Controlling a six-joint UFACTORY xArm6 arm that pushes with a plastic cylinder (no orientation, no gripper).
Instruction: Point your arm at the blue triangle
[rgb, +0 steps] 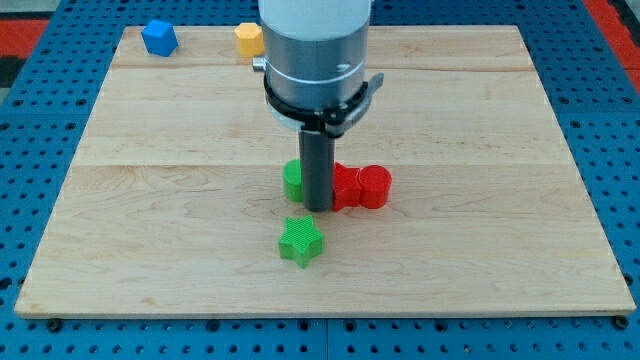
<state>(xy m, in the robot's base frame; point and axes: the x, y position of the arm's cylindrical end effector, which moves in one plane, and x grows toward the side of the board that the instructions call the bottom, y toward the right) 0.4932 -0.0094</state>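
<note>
My tip (318, 208) rests on the wooden board (480, 200) near its middle. It stands right in front of a green block (292, 179) on its left and a red block (347, 186) on its right, close to or touching both. A second red block (375, 186), round in shape, sits against the first red one. A green star (300, 241) lies just below my tip, toward the view's bottom. A blue block (159, 38), with angled sides, sits at the board's top left corner, far from my tip. No clear blue triangle shows.
A yellow block (249, 39) sits at the top edge, partly hidden by the arm's body (315, 50). The board lies on a blue perforated table (30, 150).
</note>
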